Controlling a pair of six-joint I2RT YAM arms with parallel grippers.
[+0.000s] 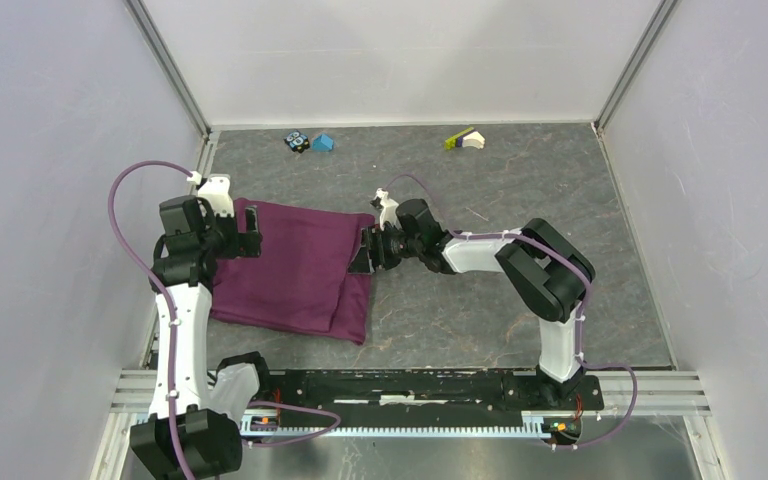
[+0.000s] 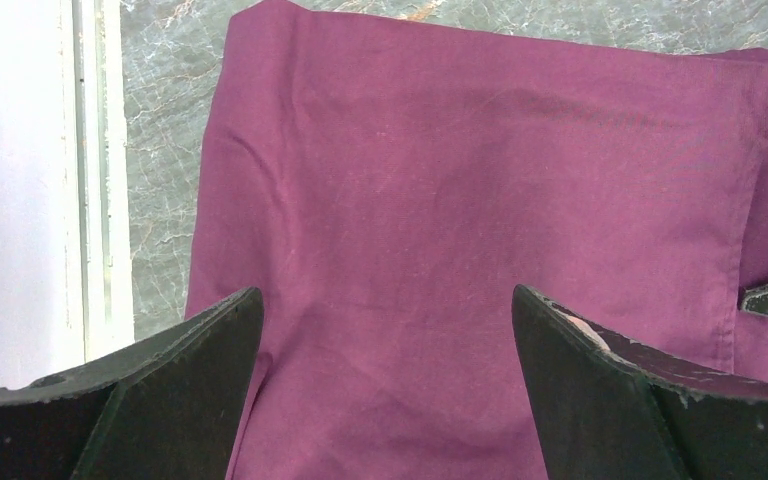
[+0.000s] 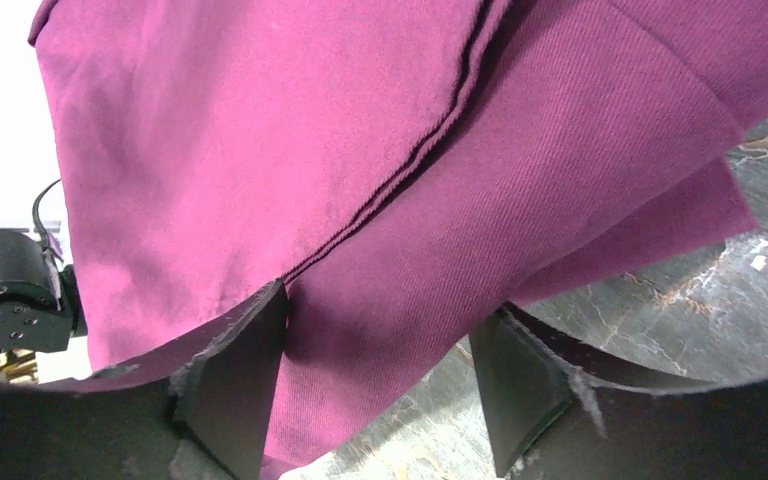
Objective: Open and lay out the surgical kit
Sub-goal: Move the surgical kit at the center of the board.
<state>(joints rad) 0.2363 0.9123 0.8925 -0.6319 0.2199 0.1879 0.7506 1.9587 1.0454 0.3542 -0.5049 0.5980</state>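
Observation:
The surgical kit shows only as a folded dark-purple cloth wrap point(image 1: 290, 265) lying flat on the table's left half; what it holds is hidden. My left gripper point(image 1: 250, 230) hovers over the wrap's far-left part, its jaws spread wide with nothing between them. In the left wrist view the cloth point(image 2: 460, 180) fills the frame beyond the left gripper point(image 2: 387, 292). My right gripper point(image 1: 365, 252) is at the wrap's right edge. There the cloth point(image 3: 260, 130) has a folded flap lying between the jaws of the right gripper point(image 3: 390, 300): one finger touches it, the other stands apart, so it is open.
Small blue and black blocks point(image 1: 308, 142) and a yellow-purple-white block point(image 1: 464, 139) sit near the back wall. Grey marbled table point(image 1: 480, 300) stretches right of the wrap. A metal rail point(image 1: 205, 160) and white walls close in the left side.

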